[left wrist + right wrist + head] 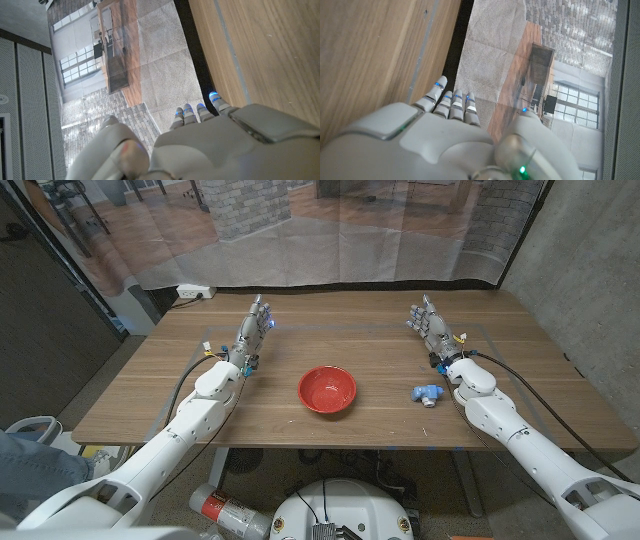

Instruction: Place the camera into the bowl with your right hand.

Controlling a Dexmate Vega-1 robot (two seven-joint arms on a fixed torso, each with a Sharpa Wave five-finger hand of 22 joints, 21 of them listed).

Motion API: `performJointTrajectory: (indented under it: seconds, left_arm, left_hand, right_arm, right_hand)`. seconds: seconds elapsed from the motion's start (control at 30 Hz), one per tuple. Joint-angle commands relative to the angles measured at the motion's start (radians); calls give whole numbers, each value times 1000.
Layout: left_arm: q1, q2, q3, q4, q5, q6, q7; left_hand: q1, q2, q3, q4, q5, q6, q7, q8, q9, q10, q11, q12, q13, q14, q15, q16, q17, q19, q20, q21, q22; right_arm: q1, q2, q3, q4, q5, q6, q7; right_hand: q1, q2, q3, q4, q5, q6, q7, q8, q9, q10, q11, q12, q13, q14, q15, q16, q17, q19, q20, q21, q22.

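Fingers of the right hand (430,327) are spread and hold nothing, far on the table's right side, with the small blue camera (427,393) lying nearer, just beside that forearm. The red bowl (327,389) sits to the camera's left, apart from it. Reaching back, the hand could nudge so small a camera away or pinch it poorly and drop it short of the bowl; the left hand (255,328), open too, waits far left.

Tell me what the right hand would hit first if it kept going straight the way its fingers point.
Nothing on the table, seemingly: the right hand points toward the table's far edge, away from the camera and bowl.
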Motion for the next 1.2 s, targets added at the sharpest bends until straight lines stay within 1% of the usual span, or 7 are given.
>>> performJointTrajectory:
  seconds: [0.03, 0.43, 0.5, 0.57, 0.8, 0.97, 1.2]
  left_arm:
    - [22, 14, 3, -62, 14, 15, 28]
    - [32, 27, -2, -82, 15, 33, 42]
    - [33, 30, -2, -87, 17, 37, 45]
    - [35, 33, -2, -94, 18, 43, 49]
    - [40, 47, -4, -116, 21, 63, 57]
    - [44, 52, -6, -126, 21, 67, 62]
    - [48, 60, -10, -141, 23, 80, 73]
  left_hand:
    - [13, 1, -3, 5, 5, -6, -2, 5, 1, -4, -2, 4, 4, -4, 2, 8, 1, -84, -57, 2, 5]
    - [19, 7, -3, 3, 8, -1, -1, 5, 1, 5, 3, 6, 3, 2, 4, 8, 2, -80, -50, -5, 5]
    - [20, 8, -3, 3, 8, 0, -1, 5, 1, 6, 4, 6, 3, 4, 4, 8, 2, -78, -49, -7, 5]
    - [22, 11, -3, 2, 9, 2, -1, 5, 1, 10, 4, 7, 3, 8, 5, 9, 2, -70, -42, -7, 6]
    - [28, 16, -4, 0, 10, 7, 2, 5, 1, 19, 5, 8, 3, 21, 8, 12, 2, -46, -36, -6, 6]
    - [29, 17, -5, 0, 10, 9, 4, 5, 1, 21, 5, 9, 3, 21, 8, 11, 2, -47, -35, -8, 7]
    - [33, 21, -6, -1, 11, 13, 1, 6, 1, 22, 3, 7, 3, 22, 8, 10, 3, -61, -31, -20, 7]
  right_arm:
    - [-19, 37, 63, -12, -58, -31, 47]
    - [-33, 77, 108, -28, -91, -38, 58]
    - [-39, 74, 110, -41, -106, -46, 48]
    - [-47, 76, 117, -55, -108, -58, 37]
    - [-72, 74, 138, -77, -123, -36, 40]
    - [-91, 65, 150, -102, -140, -21, 39]
    - [-106, 64, 162, -111, -137, -10, 54]
  right_hand:
    - [11, 0, 0, 3, 6, 6, -2, 5, 2, 8, -2, 5, 4, 10, 3, 6, 2, 8, -40, 1, 2]
    - [20, 3, 2, -3, 5, 5, -1, 5, -2, 15, -8, 8, 1, 21, 3, 10, 0, 15, -40, -5, 2]
    - [22, 4, 3, -5, 4, 6, -1, 5, -3, 20, -8, 10, 1, 22, 1, 10, 0, 18, -40, -6, 2]
    - [26, 7, 4, -8, 3, 7, -2, 5, -6, 31, -15, 14, -1, 36, -2, 15, 0, 29, -41, -7, 2]
    - [29, 8, 3, -11, 0, 11, -6, 7, -9, 48, -16, 20, -2, 53, -6, 20, 1, 47, -45, -8, 3]
    - [31, 9, 4, -13, -1, 12, -9, 7, -10, 52, -21, 21, -2, 60, -12, 21, 1, 51, -47, -10, 3]
    - [34, 10, 4, -16, -3, 14, -19, 8, -12, 65, -23, 25, -3, 72, -15, 24, 2, 63, -50, -12, 4]
